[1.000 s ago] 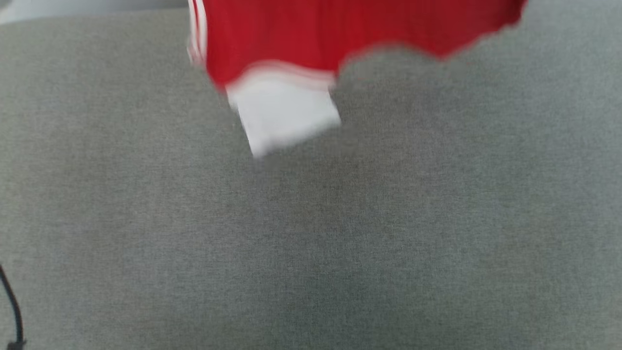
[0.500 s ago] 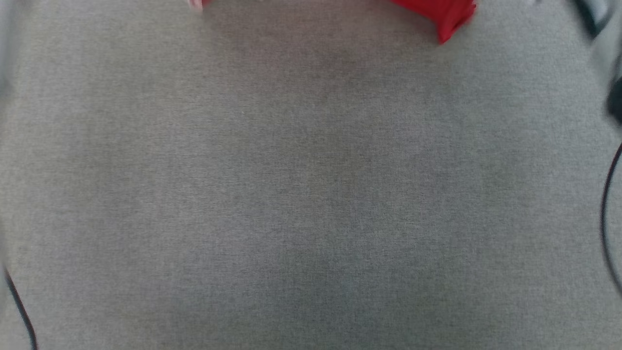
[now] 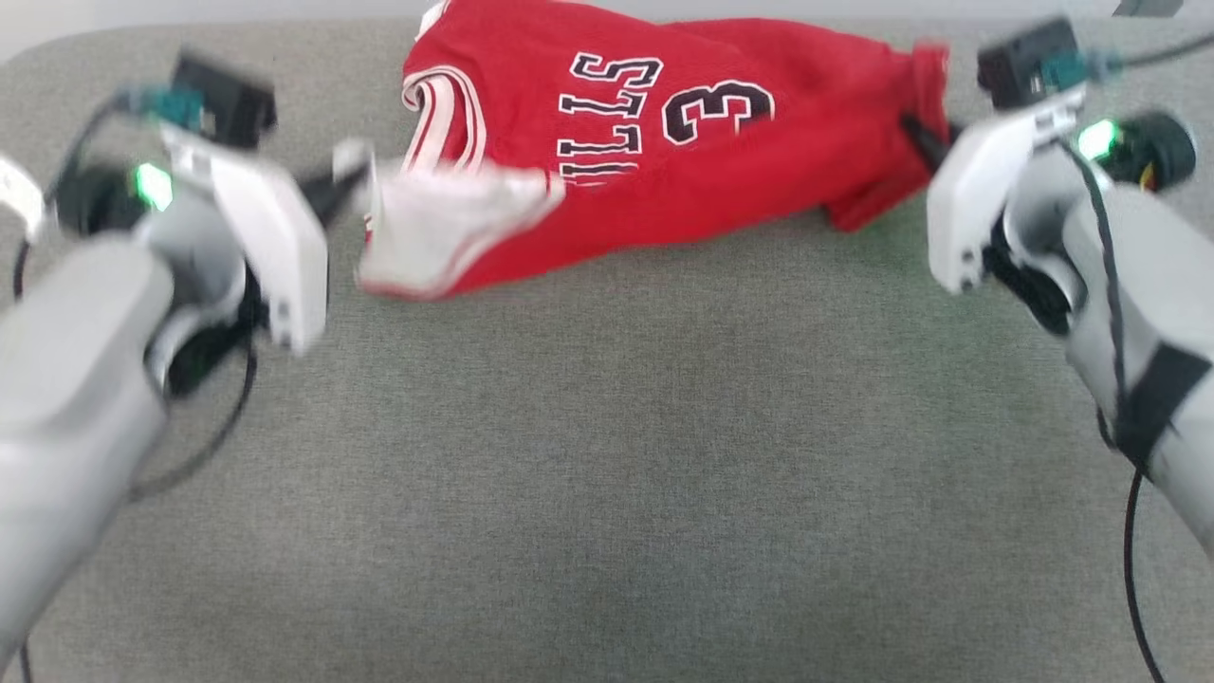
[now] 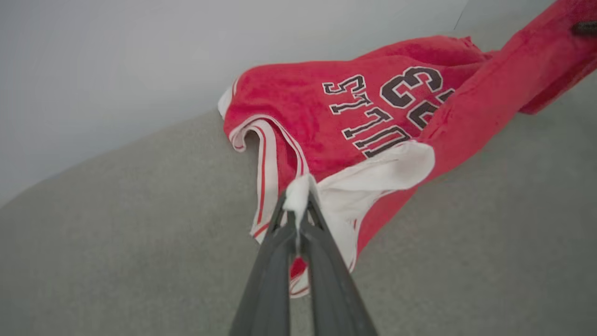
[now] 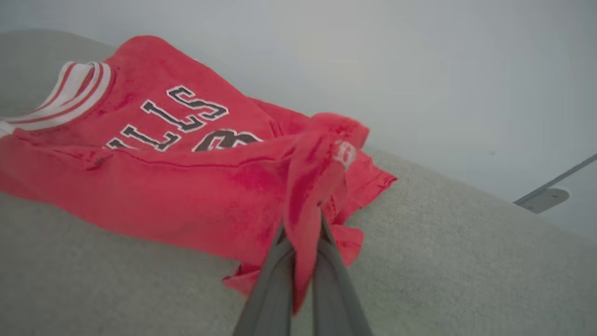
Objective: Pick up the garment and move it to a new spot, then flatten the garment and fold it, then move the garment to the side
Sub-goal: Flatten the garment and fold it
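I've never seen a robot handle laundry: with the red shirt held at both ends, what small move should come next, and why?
Probably pull the two ends slightly apart. The left gripper has its jaws shut on the white sleeve, the right gripper on a red edge, yet the shirt lies bunched on the grey surface; stretching should start flattening it.

The red garment (image 3: 721, 180), black-lettered with a white sleeve, rests bunched and stretched sideways along the grey surface's (image 3: 607, 474) far edge.
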`<state>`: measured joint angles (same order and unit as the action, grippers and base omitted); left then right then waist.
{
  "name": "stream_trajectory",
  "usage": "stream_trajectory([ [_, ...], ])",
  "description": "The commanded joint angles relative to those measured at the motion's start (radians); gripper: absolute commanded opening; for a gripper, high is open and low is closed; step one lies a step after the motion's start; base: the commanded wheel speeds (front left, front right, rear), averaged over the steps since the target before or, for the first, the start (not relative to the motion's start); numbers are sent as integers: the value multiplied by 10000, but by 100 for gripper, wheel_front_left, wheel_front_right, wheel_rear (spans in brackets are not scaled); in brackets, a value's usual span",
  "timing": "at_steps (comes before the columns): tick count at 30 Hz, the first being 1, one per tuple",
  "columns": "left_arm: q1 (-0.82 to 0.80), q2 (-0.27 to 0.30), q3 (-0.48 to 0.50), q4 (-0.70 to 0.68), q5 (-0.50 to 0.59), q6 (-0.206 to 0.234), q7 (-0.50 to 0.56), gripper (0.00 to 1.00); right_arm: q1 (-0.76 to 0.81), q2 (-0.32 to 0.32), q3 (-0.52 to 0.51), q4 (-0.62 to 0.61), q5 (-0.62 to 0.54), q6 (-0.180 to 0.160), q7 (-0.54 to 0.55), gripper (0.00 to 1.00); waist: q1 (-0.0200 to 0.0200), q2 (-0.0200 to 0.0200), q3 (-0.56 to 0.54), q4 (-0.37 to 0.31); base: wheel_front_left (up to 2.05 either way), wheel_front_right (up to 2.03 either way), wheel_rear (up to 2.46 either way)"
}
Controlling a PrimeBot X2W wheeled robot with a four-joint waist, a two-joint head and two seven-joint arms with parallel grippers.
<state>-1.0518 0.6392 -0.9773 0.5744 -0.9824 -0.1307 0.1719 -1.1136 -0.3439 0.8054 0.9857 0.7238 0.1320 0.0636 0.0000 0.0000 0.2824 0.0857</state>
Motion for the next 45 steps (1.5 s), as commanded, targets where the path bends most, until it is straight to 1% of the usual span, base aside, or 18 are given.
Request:
stream_trajectory([
  [1,381,194,-2,-296,-146,79,212,0,297,-250,122,-281,165,-25,162,0,0,0,-40,15,0,0,0],
  [3,1044,544,-25,-1052,-603,348,586,0,840,-559,357,-929,541,-23,488,0,0,0,-94,19,0,0,0],
  [4,1424,697,-29,-1457,-802,550,802,0,1069,-772,430,-1278,706,-23,593,0,0,0,-116,28,0,0,0],
  [8,2717,1416,-136,-3355,-1370,1620,1400,0,2166,-1604,564,-2685,1366,-23,1027,0,0,0,-190,35,0,0,0],
  [12,3945,2099,-283,-5202,-1846,2734,1701,0,3233,-2529,686,-4169,1695,-23,1452,0,0,0,-217,11,0,0,0],
  [17,5319,2676,-507,-6855,-2238,3799,1705,0,4502,-3633,671,-5913,1908,-23,1987,0,0,0,-285,-46,0,0,0],
  [22,6404,3014,-688,-7874,-2767,4657,1717,0,5689,-4458,304,-7038,2080,-23,2413,0,0,0,-390,-43,0,0,0],
  [26,7051,3230,-959,-8454,-3144,5126,2032,0,6616,-5001,181,-7839,2195,-22,2832,0,0,0,-465,31,0,0,0],
  [30,7484,3444,-1194,-8847,-3436,5505,2424,0,7404,-5398,66,-8532,2389,-22,3226,0,0,0,-505,59,0,0,0],
  [33,7490,3531,-1185,-9031,-3532,5614,2515,0,7860,-5579,-93,-8905,2589,-22,3465,0,0,0,-519,57,0,0,0],
  [36,7204,3697,-980,-9212,-3386,5693,2446,0,8167,-5612,-419,-9265,2832,-22,3503,0,0,0,-551,20,0,0,0],
  [38,6954,3942,-789,-9373,-3244,5722,2407,0,8314,-5659,-711,-9486,2937,-20,3475,0,0,0,-568,-11,0,0,0],
  [41,6478,4459,-453,-9711,-2958,5812,2472,0,8571,-5609,-1315,-9721,3117,-20,3585,0,0,0,-567,-102,0,0,0],
  [45,5571,5197,53,-10142,-2485,5781,2703,0,8715,-5447,-2270,-10082,2961,-20,3829,0,0,0,-495,-211,0,0,0],
])
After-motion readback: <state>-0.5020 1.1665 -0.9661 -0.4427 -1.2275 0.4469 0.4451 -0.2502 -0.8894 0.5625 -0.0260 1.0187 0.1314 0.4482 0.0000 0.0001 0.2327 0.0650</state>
